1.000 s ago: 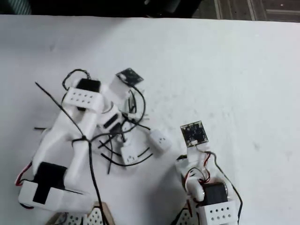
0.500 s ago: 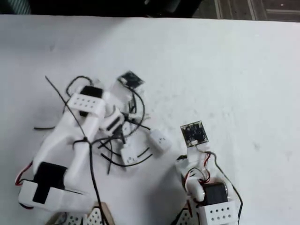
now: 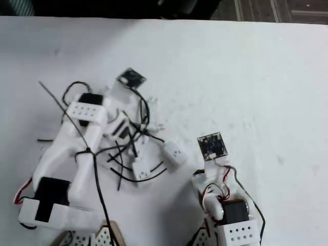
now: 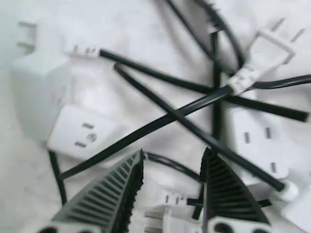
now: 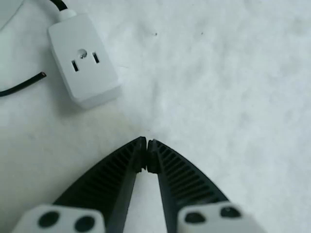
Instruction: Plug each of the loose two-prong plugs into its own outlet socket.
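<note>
Left wrist view showed the left gripper (image 4: 173, 154) spread wide above tangled black cords (image 4: 160, 77). A white two-prong plug (image 4: 163, 216) lay between its fingers, with a white plastic outlet socket (image 4: 80, 136) near. The right gripper (image 5: 146, 148) was pressed together, near a white rectangular outlet block (image 5: 85, 60) on the white table (image 5: 233, 73).

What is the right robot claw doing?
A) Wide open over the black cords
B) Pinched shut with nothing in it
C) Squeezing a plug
B: the right gripper is closed on nothing above the bare table, and the white outlet lies apart from it.
</note>
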`<action>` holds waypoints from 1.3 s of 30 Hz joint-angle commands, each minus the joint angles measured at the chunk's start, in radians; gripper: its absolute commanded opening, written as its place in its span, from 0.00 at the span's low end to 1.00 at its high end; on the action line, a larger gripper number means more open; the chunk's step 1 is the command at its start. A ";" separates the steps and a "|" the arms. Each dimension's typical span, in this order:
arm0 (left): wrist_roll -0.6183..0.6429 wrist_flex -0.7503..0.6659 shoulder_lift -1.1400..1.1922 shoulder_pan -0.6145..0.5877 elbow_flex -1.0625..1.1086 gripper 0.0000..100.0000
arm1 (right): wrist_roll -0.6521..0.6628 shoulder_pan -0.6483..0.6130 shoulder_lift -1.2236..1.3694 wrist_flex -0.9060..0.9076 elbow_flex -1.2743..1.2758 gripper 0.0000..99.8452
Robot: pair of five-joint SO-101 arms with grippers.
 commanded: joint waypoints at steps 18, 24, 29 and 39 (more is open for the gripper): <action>0.009 0.163 -0.156 0.237 -0.026 0.20 | -0.002 0.001 -0.007 0.004 0.011 0.02; 0.009 0.175 -0.424 0.185 0.115 0.20 | -0.006 0.001 -0.007 0.004 0.011 0.02; 0.081 0.072 -0.529 0.168 0.281 0.23 | -0.002 0.010 -0.007 0.004 0.011 0.02; 0.178 0.038 -0.182 0.124 0.149 0.26 | -0.002 0.041 -0.008 0.001 -0.031 0.02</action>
